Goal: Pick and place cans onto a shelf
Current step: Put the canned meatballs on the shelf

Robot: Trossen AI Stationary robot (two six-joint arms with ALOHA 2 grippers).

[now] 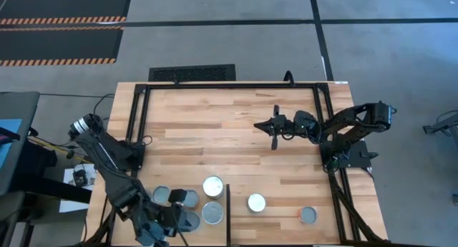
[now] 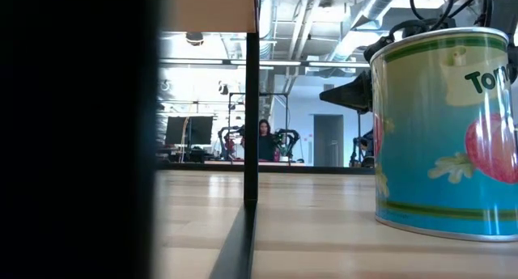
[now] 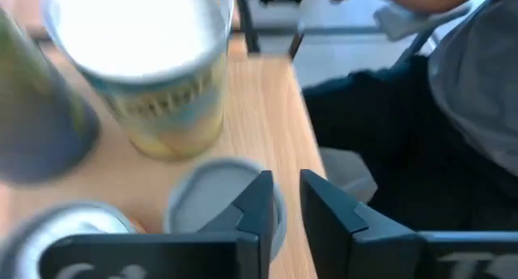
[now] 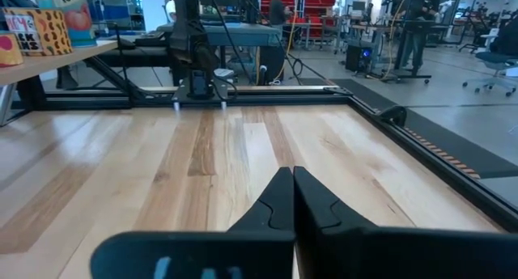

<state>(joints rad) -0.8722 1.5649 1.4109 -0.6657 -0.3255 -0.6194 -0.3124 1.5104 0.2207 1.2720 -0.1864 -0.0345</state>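
While left gripper (image 3: 287,202) hovers ajar, round grey-lidded cans (image 1: 212,212) cluster.

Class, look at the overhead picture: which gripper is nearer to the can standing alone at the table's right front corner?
The right. The right gripper hovers mid-table, behind the lone can. The left gripper sits among the clustered cans at the left front, beyond the shelf's dark edge.

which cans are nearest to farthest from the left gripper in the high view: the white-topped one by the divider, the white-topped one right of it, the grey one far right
1. White-topped can, just left of the divider, nearest the left gripper.
2. Second white-topped can, right of the divider.
3. Grey-topped can, far right near the table edge.
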